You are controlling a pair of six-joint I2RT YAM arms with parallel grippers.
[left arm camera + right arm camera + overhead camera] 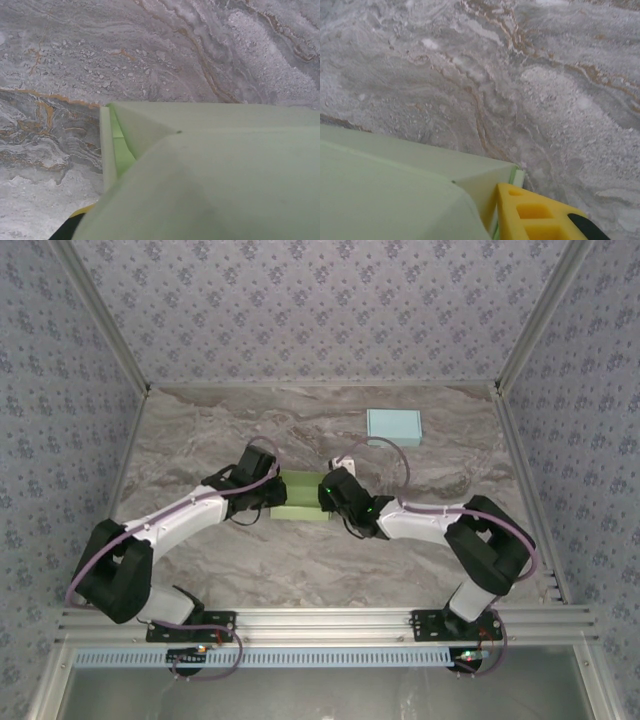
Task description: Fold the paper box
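The green paper box (300,498) lies between both grippers, its left-end flap hiding the fingers of the left gripper (272,492) and its right end touching one yellow finger (535,216) of the right gripper (326,498); whether either pair is clamped I cannot tell.

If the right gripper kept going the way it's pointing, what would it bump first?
Probably the green paper box: one yellow finger sits right at its edge. Beyond lies the marble table, though depth is unclear.

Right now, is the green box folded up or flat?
Partly folded: the green box has a raised wall and flap tucked inside.
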